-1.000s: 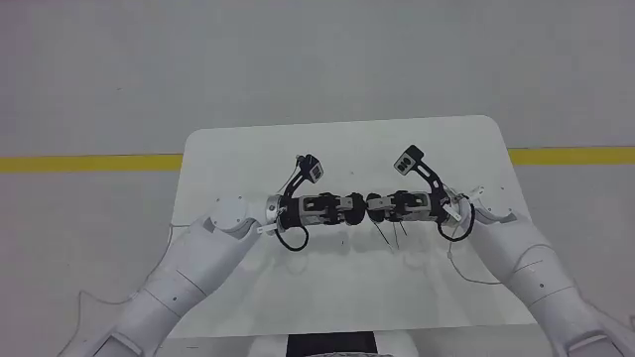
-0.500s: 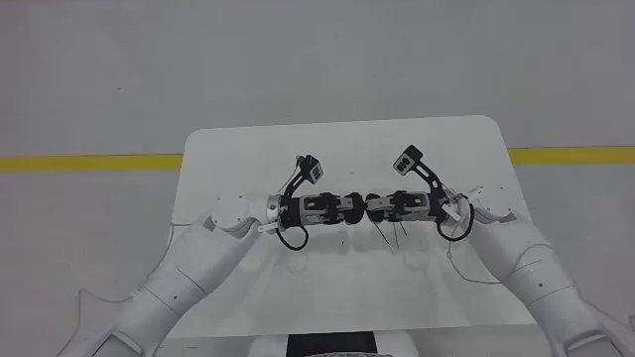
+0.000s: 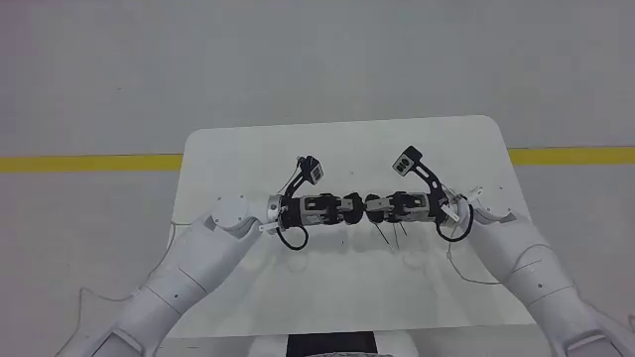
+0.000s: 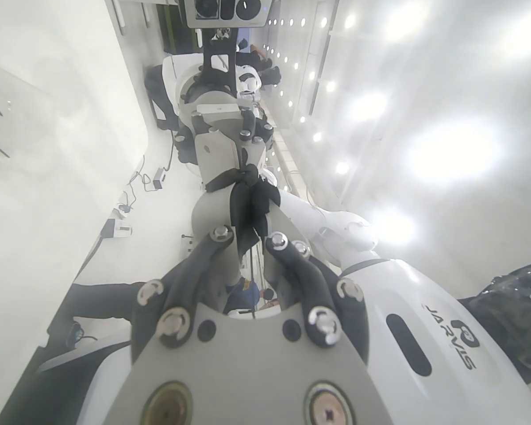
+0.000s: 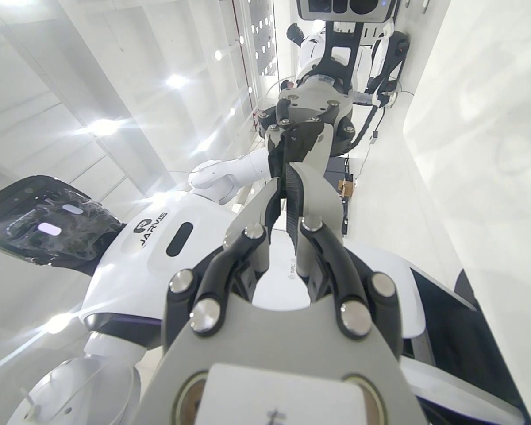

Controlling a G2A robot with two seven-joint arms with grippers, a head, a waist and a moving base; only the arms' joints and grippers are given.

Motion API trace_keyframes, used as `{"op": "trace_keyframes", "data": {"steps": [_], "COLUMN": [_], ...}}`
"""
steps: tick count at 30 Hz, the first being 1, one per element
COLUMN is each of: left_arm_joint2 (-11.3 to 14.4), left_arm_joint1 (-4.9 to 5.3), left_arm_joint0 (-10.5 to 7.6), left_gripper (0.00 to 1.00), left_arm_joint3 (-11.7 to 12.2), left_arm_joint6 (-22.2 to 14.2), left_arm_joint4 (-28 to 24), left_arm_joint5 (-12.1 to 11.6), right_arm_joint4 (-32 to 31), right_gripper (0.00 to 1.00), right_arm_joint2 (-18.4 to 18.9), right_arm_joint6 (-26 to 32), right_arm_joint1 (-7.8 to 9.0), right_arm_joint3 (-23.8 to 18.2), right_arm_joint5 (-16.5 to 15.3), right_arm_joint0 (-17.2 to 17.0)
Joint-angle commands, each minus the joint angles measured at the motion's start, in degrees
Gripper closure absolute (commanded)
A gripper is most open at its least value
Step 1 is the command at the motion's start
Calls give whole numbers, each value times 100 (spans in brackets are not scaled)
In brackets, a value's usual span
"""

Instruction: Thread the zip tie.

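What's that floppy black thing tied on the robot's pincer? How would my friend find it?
Start at the white table, where two arms meet tip to tip over the middle. From the left wrist camera, look at the left pincer's own fingertips: a black strip is knotted round them. It's the only soft, dangling thing among hard grey parts and shiny bolts.

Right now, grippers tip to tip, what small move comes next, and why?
Probably a slight opening of the right gripper, letting go of the tie. Both are shut and meet tip to tip above the table, so alignment looks done; the tie between them is too thin to make out. Below lie loose zip ties.
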Motion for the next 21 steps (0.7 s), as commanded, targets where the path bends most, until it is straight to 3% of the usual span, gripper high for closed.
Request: {"op": "trace_keyframes", "data": {"steps": [1, 8, 11, 13, 15, 21], "left_arm_joint2": [-10, -193, -294, -382, -463, -465], "left_arm_joint1": [3, 70, 142, 186, 225, 240], "left_arm_joint0": [0, 88, 95, 166, 267, 316], "left_gripper": [100, 100, 100, 100, 100, 100], "left_arm_joint3": [10, -117, -297, -624, -796, -844], "left_arm_joint6": [68, 151, 267, 282, 321, 312], "left_arm_joint4": [69, 320, 1125, 1520, 1846, 1973], "left_arm_joint5": [-43, -294, -490, -490, -490, -490], "right_arm_joint4": [-7, 186, 318, 256, 273, 281], "right_gripper": [0, 0, 0, 0, 0, 0], "right_arm_joint2": [42, 429, 629, 771, 872, 919], "right_arm_joint6": [-14, 0, 0, -26, -46, -98], "right_arm_joint1": [3, 76, 121, 154, 172, 178], "right_arm_joint3": [28, 165, 257, 284, 257, 251], "right_arm_joint5": [-42, -5, 109, 103, 103, 106], "right_arm_joint0": [-11, -126, -181, -202, -247, -273]}}
